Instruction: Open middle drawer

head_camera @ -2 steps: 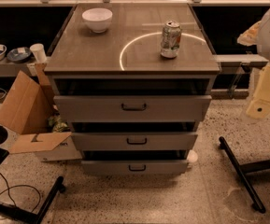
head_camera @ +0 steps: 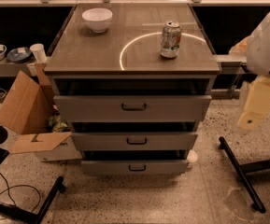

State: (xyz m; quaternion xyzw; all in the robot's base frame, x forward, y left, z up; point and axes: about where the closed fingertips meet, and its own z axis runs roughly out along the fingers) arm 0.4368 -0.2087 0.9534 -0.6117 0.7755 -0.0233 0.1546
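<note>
The middle drawer (head_camera: 134,141) is the low grey front in the centre of the three-drawer cabinet, with a small dark bracket handle (head_camera: 137,141). A dark gap shows above its front. The taller top drawer (head_camera: 132,108) is above it and the lowest drawer (head_camera: 135,167) below. My gripper (head_camera: 258,104) hangs as a pale yellowish piece under the white arm (head_camera: 267,45) at the right edge. It is well to the right of the cabinet, about level with the top drawer, and touches nothing.
A white bowl (head_camera: 97,19) and a soda can (head_camera: 171,39) stand on the cabinet top (head_camera: 125,55). An open cardboard box (head_camera: 29,111) lies left of the cabinet. Black stand legs lie on the floor at the right (head_camera: 239,171) and lower left (head_camera: 46,202). Shelves with dishes (head_camera: 6,54) are at the left.
The arm and gripper have shifted slightly down and to the left. The drawers have not moved.
</note>
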